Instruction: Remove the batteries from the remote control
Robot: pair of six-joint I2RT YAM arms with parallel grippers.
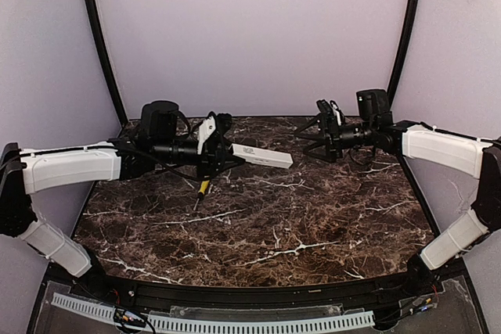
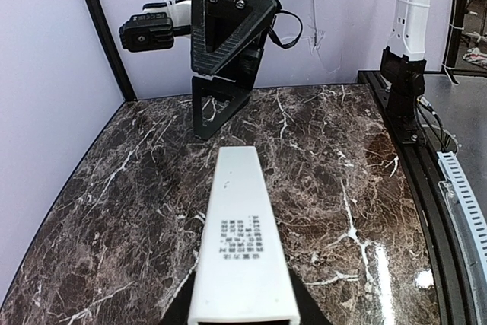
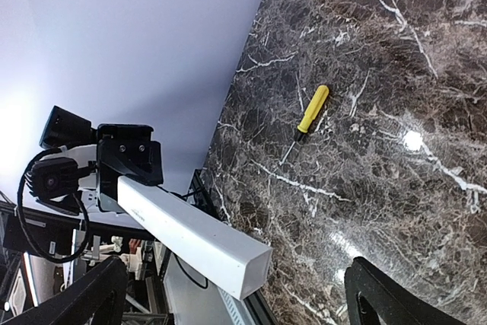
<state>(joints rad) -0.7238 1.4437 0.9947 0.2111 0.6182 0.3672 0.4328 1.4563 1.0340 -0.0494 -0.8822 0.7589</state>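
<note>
My left gripper (image 1: 221, 152) is shut on one end of the remote control (image 1: 263, 156), a slim white bar held level above the table and pointing right. In the left wrist view the remote control (image 2: 242, 241) runs away from the gripper (image 2: 243, 319), small dark print on its top face. My right gripper (image 1: 322, 135) stands open, facing the bar's free end from a short way off. In the right wrist view the remote control (image 3: 190, 232) ends just in front of the wide gap of the right gripper (image 3: 236, 283), touching neither finger. The batteries are hidden.
A yellow-handled screwdriver (image 1: 202, 190) lies on the dark marble table (image 1: 274, 224) below the left gripper, and the screwdriver (image 3: 308, 114) also shows in the right wrist view. Pale walls close in the back and both sides.
</note>
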